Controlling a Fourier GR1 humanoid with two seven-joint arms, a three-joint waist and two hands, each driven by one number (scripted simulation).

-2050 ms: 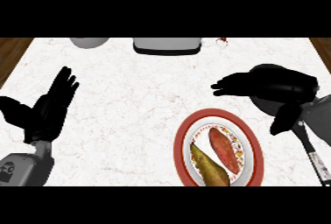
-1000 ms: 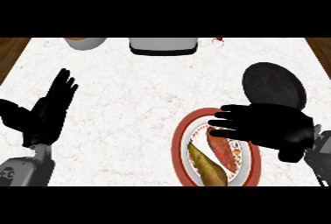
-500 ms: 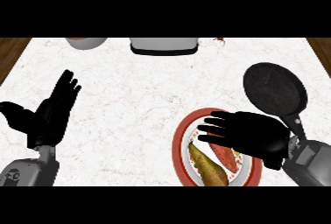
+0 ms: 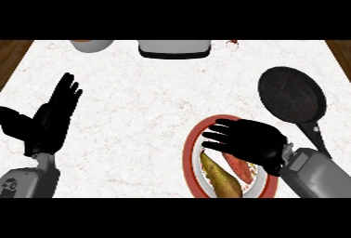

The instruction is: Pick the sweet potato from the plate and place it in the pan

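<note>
Right now my right hand (image 4: 250, 142) is over the plate (image 4: 188, 158), a red-rimmed one sitting at about five o'clock on the white counter (image 4: 158, 93). My fingers are stretched out toward nine o'clock and look loose. They are not wrapped around anything. A pear (image 4: 223, 179) lies on the plate, a long brownish-yellow thing, just under my hand at six o'clock from it. I cannot tell if my palm touches it. Next to it, on its three o'clock side, is the reddish sweet potato, partly hidden by my hand.

The black pan (image 4: 291, 95) sits at two o'clock from the plate, close to it, with its handle pointing down toward five o'clock.

My left hand (image 4: 48, 121) is at nine o'clock on the counter, open, fingers up, holding nothing. At twelve o'clock, at the far edge, I see a grey box-like thing (image 4: 173, 48) and a bowl (image 4: 91, 44) beside it at eleven o'clock.
</note>
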